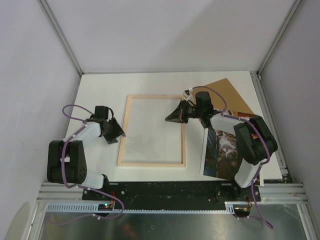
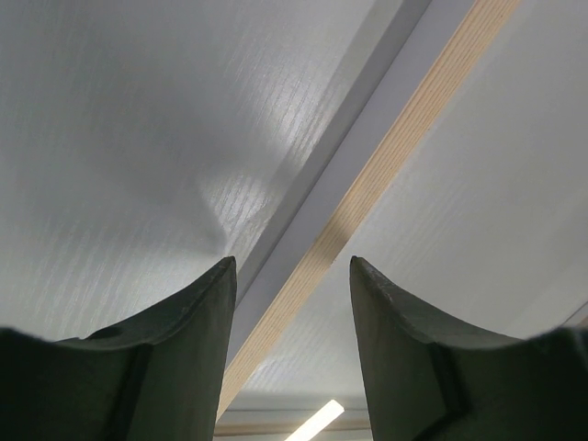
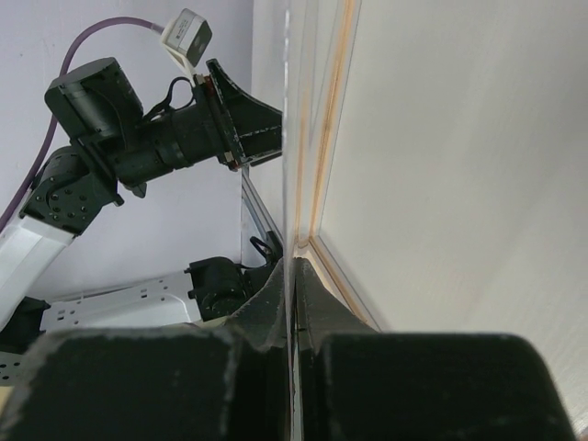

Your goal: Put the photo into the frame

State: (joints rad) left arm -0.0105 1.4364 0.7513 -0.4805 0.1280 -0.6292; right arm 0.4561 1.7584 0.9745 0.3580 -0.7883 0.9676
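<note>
Slip risk: your right gripper [image 1: 173, 119], jaws clamped shut on thin clear pane [image 3: 294, 165], could drop it; left gripper [image 1: 120, 135] jaws open, frame [image 1: 152, 163] unsecured.

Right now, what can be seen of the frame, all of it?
The frame is a thin rectangle of pale wood rails, apparently around a clear or white panel. It lies flat mid-table, long sides running away from the arms. The open left gripper straddles its left rail. The shut right gripper sits near its far right corner; whether it grips anything is unclear.
</note>
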